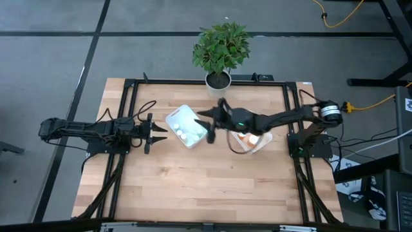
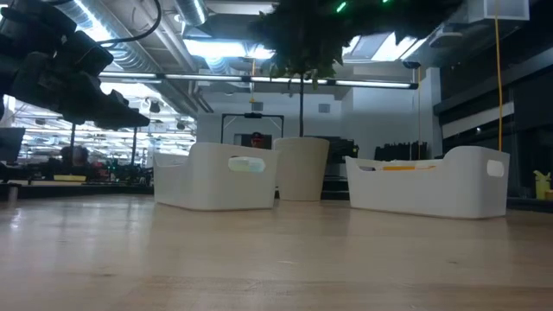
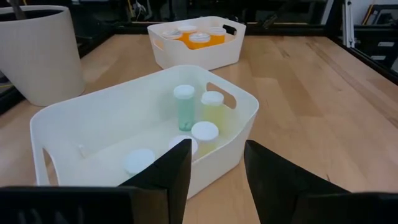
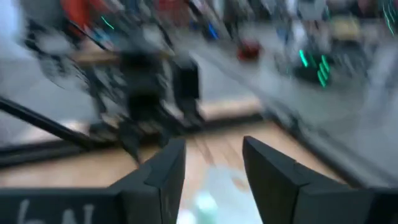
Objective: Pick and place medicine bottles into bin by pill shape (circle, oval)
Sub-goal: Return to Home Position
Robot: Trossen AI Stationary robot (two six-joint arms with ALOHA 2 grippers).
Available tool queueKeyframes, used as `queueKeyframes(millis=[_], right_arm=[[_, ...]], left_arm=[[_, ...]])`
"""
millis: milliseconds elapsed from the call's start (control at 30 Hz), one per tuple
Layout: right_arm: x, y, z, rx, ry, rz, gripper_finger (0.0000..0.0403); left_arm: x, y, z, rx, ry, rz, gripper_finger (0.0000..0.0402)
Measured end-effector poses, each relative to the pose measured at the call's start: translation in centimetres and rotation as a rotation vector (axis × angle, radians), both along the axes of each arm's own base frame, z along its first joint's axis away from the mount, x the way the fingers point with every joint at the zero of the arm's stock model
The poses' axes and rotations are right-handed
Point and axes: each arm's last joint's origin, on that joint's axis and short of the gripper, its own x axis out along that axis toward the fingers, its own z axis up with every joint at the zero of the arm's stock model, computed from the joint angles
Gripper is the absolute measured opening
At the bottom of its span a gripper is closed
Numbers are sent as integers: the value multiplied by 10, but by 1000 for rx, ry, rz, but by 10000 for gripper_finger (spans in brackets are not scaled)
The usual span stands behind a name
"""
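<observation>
A white bin (image 3: pixel 245 118) stands just in front of my left gripper (image 3: pixel 216 146), which is open and holds nothing. Inside it stand several medicine bottles with white caps, among them a pale teal one (image 3: pixel 184 107) and a yellow-green one (image 3: pixel 212 111). A second white bin (image 3: pixel 186 57), farther toward the table's right, holds orange bottles (image 3: pixel 199 38). My right gripper (image 1: pixel 207 127) hangs above the right side of the first bin (image 1: pixel 182 122), pointing about level toward the left arm. Its fingers (image 4: pixel 168 165) stand apart with nothing between them.
A potted plant in a white pot (image 1: pixel 218 78) stands at the table's far edge, behind and between the two bins. A black frame (image 1: pixel 129 87) runs along the table's sides. Bare wooden tabletop (image 1: pixel 206 187) fills the near half.
</observation>
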Motion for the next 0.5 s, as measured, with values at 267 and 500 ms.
queueKeyframes(millis=[267, 500], right_arm=[[-93, 40, 8, -184, -288, 157, 162], [-166, 36, 2, -132, -382, 201, 162]], left_arm=[[0, 0, 0, 0, -1, 1, 141], [0, 0, 0, 0, -3, 1, 141]])
